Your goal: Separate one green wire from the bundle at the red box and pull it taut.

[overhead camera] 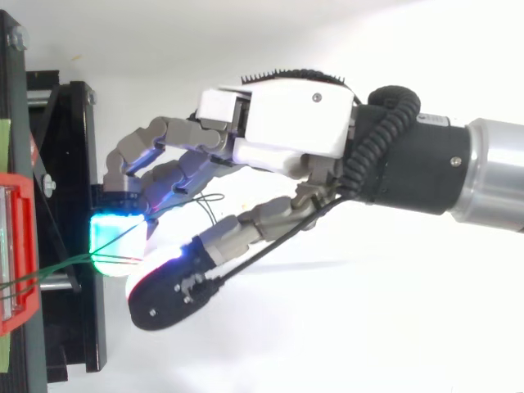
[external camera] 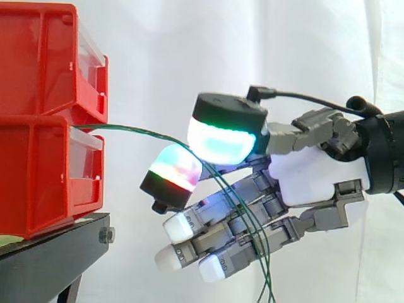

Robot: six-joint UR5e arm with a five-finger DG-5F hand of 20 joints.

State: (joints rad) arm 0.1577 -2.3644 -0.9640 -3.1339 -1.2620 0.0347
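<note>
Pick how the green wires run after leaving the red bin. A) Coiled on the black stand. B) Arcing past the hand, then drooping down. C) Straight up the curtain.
B: the wires leave the bin, arc to the hand and droop across it to the side view's bottom edge.

A white cloth curtain point(external camera: 158, 57) hangs behind everything, falling in soft folds at the right. At lower left is a black metal stand point(external camera: 53, 259) — a silver hex bolt point(external camera: 106, 235) sits in its front edge.

Side camera close, level across the work. Top camera close, looking down. Shared: red plastic bins point(external camera: 38, 177), robot hand point(external camera: 315, 173).
</note>
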